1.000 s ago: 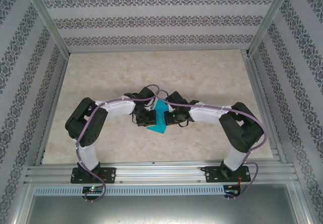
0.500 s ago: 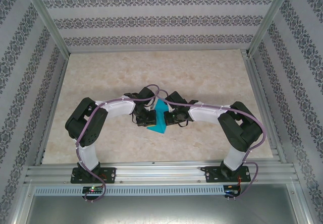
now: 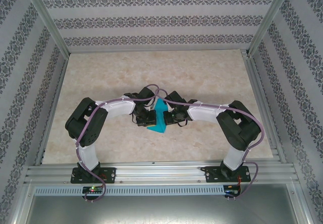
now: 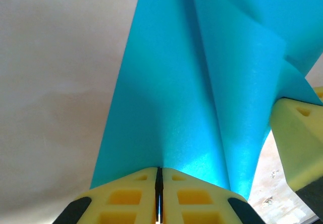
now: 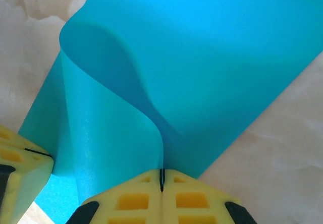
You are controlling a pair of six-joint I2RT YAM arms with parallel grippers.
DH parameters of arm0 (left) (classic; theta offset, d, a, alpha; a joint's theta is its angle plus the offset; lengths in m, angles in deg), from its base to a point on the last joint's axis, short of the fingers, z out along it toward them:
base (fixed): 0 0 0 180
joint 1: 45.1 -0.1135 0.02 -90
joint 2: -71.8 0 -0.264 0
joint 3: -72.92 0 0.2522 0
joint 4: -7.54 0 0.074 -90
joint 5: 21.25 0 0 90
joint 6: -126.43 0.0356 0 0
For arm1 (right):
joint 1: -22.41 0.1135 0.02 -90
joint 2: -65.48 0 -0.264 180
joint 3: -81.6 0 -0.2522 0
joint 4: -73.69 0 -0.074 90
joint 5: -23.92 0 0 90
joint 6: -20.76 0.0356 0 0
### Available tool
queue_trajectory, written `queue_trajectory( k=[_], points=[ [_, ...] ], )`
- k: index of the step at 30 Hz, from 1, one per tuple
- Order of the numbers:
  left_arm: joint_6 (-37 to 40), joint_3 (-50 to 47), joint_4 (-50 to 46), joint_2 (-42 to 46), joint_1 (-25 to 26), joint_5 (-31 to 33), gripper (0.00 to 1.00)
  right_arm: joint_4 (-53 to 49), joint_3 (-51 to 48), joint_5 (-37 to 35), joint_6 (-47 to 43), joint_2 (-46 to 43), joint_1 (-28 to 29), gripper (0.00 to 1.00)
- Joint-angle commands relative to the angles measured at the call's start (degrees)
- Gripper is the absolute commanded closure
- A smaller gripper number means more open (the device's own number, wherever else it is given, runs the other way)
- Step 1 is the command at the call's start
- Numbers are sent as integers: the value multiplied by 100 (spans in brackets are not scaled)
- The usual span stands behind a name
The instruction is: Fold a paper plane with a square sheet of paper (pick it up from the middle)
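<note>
Your left tool (image 4: pixel 158 174) and right tool (image 5: pixel 162 176) both pinch the square sheet of paper (image 3: pixel 160 119), crowding each other above the worktop (image 3: pixel 202 72).

Bright, even light; soft shadows across the paper (image 5: pixel 202 57).

A pale marbled tabletop (image 3: pixel 202 72) lies between walls (image 3: pixel 151 19) of striped, flowery wallpaper. Silver metal posts (image 3: pixel 48 19) rise at the back corners, and a metal rail (image 3: pixel 161 171) runs along the near edge.
</note>
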Motion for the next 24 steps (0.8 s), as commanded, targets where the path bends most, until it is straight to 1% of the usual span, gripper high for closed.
queue_trajectory(
  k=[1,3,7,10,13,16,18,21,24],
  points=[
    [61,6,-252,-27,65,219,87,-169,60,-116,-137,145,-57,95],
    [12,2,-237,88,65,298,85,-162,24,-142,-128,145,-61,96],
    [-251,-74,-195,448,57,651,84,-179,-23,-138,-123,131,-53,95],
    [-565,-216,108,774,2,705,85,-151,-72,-155,-118,101,-55,95],
    [-1011,-467,722,980,-196,416,89,-88,-127,-159,-94,83,-55,96],
    [-1488,-846,1823,1018,-413,-143,94,-44,-185,-159,-52,79,-59,96],
    [-1748,-1001,2474,902,-501,-508,97,5,-226,-155,-21,66,-61,95],
    [-2076,-1012,3139,591,-515,-889,100,57,-255,-155,8,79,-63,95],
    [-2400,-1110,3862,389,-515,-1133,100,58,-241,-139,3,101,-69,95]
  ],
)
